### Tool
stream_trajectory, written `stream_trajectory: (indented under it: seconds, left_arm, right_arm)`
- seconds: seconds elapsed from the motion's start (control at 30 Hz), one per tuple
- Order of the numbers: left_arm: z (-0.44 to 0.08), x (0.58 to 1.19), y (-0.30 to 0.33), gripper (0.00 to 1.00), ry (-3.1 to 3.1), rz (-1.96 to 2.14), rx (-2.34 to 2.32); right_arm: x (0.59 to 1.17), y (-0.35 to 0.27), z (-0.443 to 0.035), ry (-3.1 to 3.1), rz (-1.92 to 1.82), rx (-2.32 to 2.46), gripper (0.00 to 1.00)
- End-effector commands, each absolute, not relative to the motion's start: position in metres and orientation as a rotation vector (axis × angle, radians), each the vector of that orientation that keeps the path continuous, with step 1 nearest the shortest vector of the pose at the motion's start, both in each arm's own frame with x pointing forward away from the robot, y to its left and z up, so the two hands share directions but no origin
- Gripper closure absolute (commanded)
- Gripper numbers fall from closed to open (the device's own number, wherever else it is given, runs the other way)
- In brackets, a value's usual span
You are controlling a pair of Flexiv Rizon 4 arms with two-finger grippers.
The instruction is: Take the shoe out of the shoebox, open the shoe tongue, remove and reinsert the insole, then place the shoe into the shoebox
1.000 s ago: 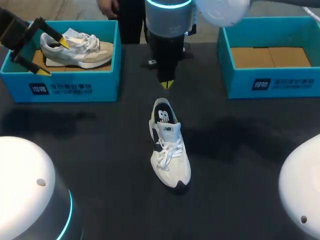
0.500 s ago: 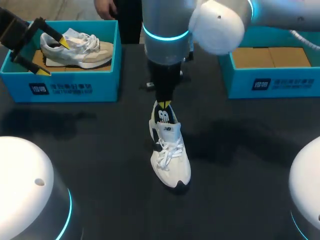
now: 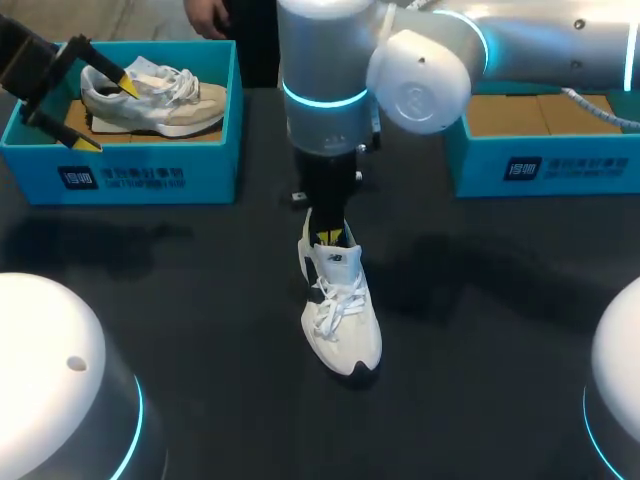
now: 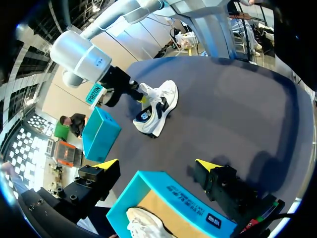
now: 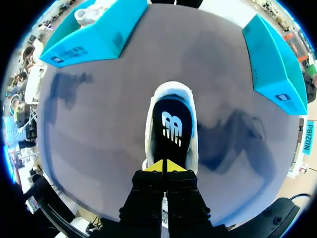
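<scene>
At mid-table, on the black tabletop (image 3: pixel 200 300): white lace-up sneaker (image 3: pixel 340 310), upright, outside both boxes, black insole (image 5: pixel 172 124) showing in its opening. Directly over the heel end: right gripper (image 3: pixel 328 237), yellow tips pressed together, down at the insole's rear edge; cannot tell whether pinching anything. Over the left teal cardboard shoebox (image 3: pixel 140 175): left gripper (image 3: pixel 105 113), fingers spread wide, above a beige-and-white shoe (image 3: pixel 160 100) lying inside. Well apart to the right: second teal shoebox (image 3: pixel 540 165), brown cardboard floor.

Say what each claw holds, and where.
Left claw open, holding nothing. Right claw shut at the middle shoe's heel opening; whether it pinches anything cannot be told.
</scene>
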State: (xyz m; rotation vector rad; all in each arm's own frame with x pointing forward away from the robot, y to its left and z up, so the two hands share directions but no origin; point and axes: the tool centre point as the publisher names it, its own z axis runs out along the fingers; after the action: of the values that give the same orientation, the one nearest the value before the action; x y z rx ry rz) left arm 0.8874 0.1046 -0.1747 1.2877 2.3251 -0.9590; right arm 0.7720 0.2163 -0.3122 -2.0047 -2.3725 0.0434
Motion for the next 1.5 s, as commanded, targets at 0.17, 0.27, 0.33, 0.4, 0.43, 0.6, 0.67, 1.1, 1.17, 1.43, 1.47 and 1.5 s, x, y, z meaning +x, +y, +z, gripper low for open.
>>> stream_trajectory:
  seconds: [0.17,0.27,0.33,0.4,0.43,0.6,0.67,1.1,1.17,1.43,1.47,1.5]
  left_arm:
    - [-0.174,0.887,0.105,0.00,2.327,-0.956,1.289]
    - [-0.174,0.887,0.105,0.00,2.327,-0.956,1.289]
    - [-0.174,0.887,0.105,0.00,2.327,-0.956,1.289]
    - [-0.174,0.887,0.105,0.00,2.327,-0.956,1.289]
    - [-0.174,0.887,0.105,0.00,2.327,-0.956,1.289]
    - [-0.174,0.887,0.105,0.00,2.327,-0.956,1.289]
    - [-0.174,0.887,0.105,0.00,2.327,-0.956,1.289]
    - [-0.174,0.887,0.105,0.00,2.327,-0.956,1.289]
    - [-0.174,0.887,0.105,0.00,2.327,-0.956,1.289]
    - [-0.174,0.887,0.105,0.00,2.327,-0.956,1.289]
    - [-0.174,0.887,0.105,0.00,2.327,-0.956,1.289]
    - [-0.174,0.887,0.105,0.00,2.327,-0.956,1.289]
  right_arm:
    - [0.765,0.215,-0.340,-2.346,0.097,-2.043,1.00]
    - [0.762,0.212,-0.345,-2.324,0.104,-2.049,1.00]
    - [0.760,0.211,-0.350,-2.313,0.124,-2.050,1.00]
    - [0.759,0.211,-0.355,-2.310,0.125,-2.053,1.00]
    - [0.759,0.211,-0.357,-2.307,0.129,-2.061,1.00]
    - [0.759,0.208,-0.368,-2.314,0.129,-2.107,1.00]
    - [0.761,0.208,-0.371,-2.322,0.124,-2.115,1.00]
    - [0.766,0.208,-0.398,-2.345,0.126,-2.078,1.00]
    - [0.766,0.208,-0.399,-2.344,0.130,-2.074,1.00]
    - [0.765,0.201,-0.372,-2.371,0.101,-2.145,1.00]
    - [0.765,0.201,-0.368,-2.376,0.095,-2.153,1.00]
    - [0.765,0.201,-0.366,-2.384,0.099,-2.158,1.00]
